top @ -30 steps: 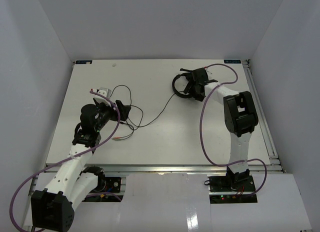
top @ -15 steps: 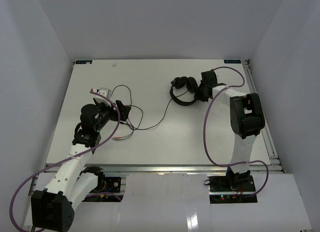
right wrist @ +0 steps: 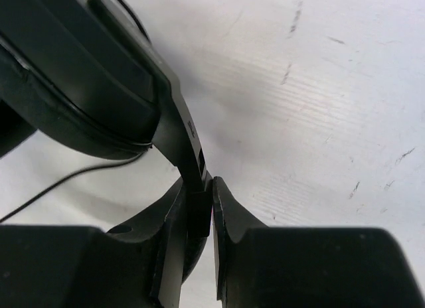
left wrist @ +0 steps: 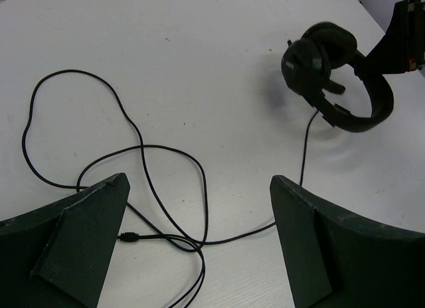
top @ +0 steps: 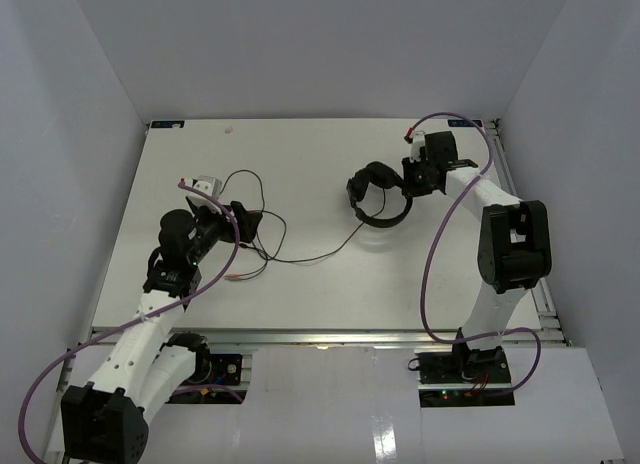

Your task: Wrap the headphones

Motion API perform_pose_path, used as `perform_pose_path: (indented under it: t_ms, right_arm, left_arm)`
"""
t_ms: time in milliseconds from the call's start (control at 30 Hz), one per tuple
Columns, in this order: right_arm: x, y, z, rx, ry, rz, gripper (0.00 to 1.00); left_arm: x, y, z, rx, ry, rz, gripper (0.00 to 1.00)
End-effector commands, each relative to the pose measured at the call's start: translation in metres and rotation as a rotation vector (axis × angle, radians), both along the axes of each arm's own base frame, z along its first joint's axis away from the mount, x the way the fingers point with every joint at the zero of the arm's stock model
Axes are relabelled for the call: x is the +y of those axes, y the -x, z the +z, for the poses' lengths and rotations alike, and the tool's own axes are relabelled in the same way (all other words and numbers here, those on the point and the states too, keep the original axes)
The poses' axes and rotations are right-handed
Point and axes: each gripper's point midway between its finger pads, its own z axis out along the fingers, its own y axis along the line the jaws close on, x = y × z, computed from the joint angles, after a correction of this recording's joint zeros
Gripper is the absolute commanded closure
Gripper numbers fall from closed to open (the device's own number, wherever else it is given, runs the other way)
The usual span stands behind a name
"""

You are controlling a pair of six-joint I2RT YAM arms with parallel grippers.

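Observation:
The black headphones (top: 378, 196) hang slightly above the table at the back right, earcups (left wrist: 317, 54) folded together and the headband (right wrist: 178, 137) curving toward my right gripper (top: 416, 176). That gripper (right wrist: 199, 186) is shut on the headband. The thin black cable (top: 310, 256) trails from the headphones down and left into loose loops (left wrist: 143, 149) on the table, ending in a reddish plug (top: 232, 277). Over those loops my left gripper (top: 241, 220) stands wide open, with cable strands on the table between its fingers (left wrist: 199, 183).
White walls close in the table (top: 300, 144) at the back and on both sides. A metal rail (top: 543, 284) runs along the right edge. Thick purple arm cables (top: 432, 274) loop beside each arm.
My right gripper has shut on the headband and carried the headphones a little right and toward the near side, dragging the cable along. The left arm has stayed put.

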Motion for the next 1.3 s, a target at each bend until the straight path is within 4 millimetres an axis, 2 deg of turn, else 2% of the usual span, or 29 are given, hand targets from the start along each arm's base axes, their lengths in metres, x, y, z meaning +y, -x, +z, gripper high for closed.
perform_pose_path:
  t_ms: [0,100,167,267,367,500,600,633,667,800,867,933,1067,1200,1267]
  right_arm:
    - [0.007,0.034,0.012,-0.041,0.106,0.405,0.92]
    - [0.005,0.053,0.006,-0.005,0.148,0.533,0.92]
    - [0.005,0.056,0.005,-0.024,0.183,0.626,0.92]
    - [-0.001,0.069,-0.006,-0.010,0.305,0.770,0.92]
    - [-0.008,0.064,-0.015,-0.035,0.431,0.789,0.92]
    - [-0.006,0.048,-0.010,-0.107,0.465,0.755,0.89]
    - [-0.002,0.037,-0.005,-0.150,0.457,0.729,0.77]
    - [-0.001,0.036,-0.006,-0.148,0.452,0.717,0.68]
    - [-0.001,0.035,-0.006,-0.143,0.446,0.703,0.53]
    - [0.001,0.038,0.004,-0.129,0.356,0.603,0.19]
    - [0.001,0.045,0.009,-0.107,0.282,0.528,0.07]
    - [-0.002,0.054,0.016,-0.096,0.254,0.458,0.03]
    - [-0.027,0.078,0.004,-0.005,0.228,0.197,0.02]
    - [-0.032,0.104,-0.012,0.053,0.173,0.118,0.03]
    - [-0.035,0.109,-0.019,0.062,0.168,0.099,0.04]
  left_arm:
    - [-0.003,0.003,0.023,-0.059,0.015,-0.024,0.02]
    - [-0.005,0.004,0.023,-0.060,0.019,-0.030,0.02]
    - [-0.005,0.004,0.024,-0.061,0.020,-0.032,0.02]
    - [-0.006,0.004,0.025,-0.064,0.023,-0.036,0.02]
    - [-0.006,0.004,0.024,-0.065,0.022,-0.038,0.02]
    - [-0.005,0.005,0.025,-0.066,0.022,-0.035,0.02]
    - [-0.005,0.005,0.025,-0.067,0.022,-0.037,0.02]
    - [-0.005,0.005,0.025,-0.067,0.022,-0.037,0.02]
    - [-0.005,0.005,0.026,-0.070,0.023,-0.037,0.02]
    - [-0.006,0.006,0.028,-0.078,0.024,-0.039,0.02]
    - [-0.006,0.007,0.030,-0.085,0.026,-0.041,0.02]
    - [-0.006,0.007,0.031,-0.088,0.028,-0.043,0.02]
    - [-0.007,0.010,0.035,-0.100,0.031,-0.048,0.02]
    - [-0.009,0.011,0.038,-0.106,0.040,-0.060,0.02]
    - [-0.009,0.012,0.038,-0.109,0.041,-0.060,0.02]
